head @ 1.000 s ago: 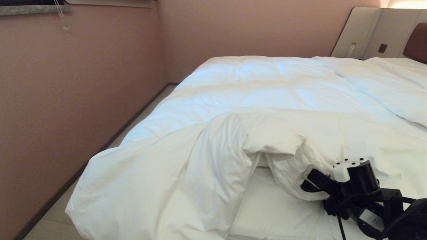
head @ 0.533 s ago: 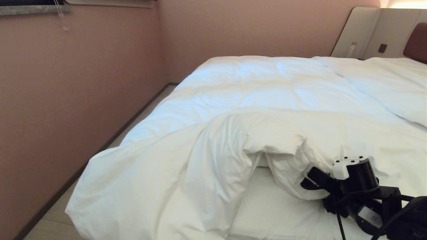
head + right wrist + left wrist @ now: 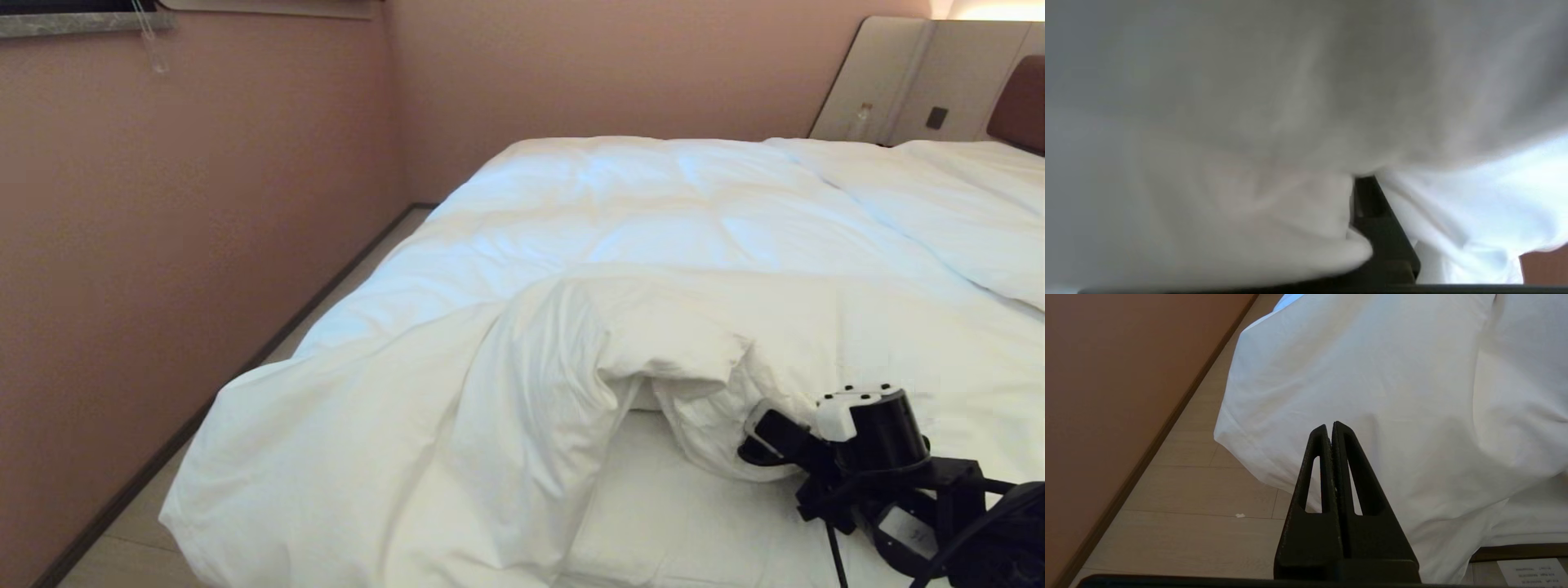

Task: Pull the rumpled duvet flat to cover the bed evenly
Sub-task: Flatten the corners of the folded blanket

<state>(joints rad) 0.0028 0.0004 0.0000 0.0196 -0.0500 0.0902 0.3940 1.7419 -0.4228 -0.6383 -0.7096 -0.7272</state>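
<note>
the right gripper [image 3: 755, 441] is clenched on the turned-back fold of the duvet [image 3: 620, 245] near the foot of the bed [image 3: 669, 523] — a hold suited to dragging it flat — while the left gripper [image 3: 1331, 430] hangs closed and empty beside the overhanging corner; no legible writing.

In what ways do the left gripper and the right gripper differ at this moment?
The left gripper holds nothing, while the right gripper is shut on a fold of the duvet. The left gripper hangs over the floor beside the bed's corner; the right gripper is on the bed, at the rumpled, folded-back edge. Both are black and both are closed.
</note>
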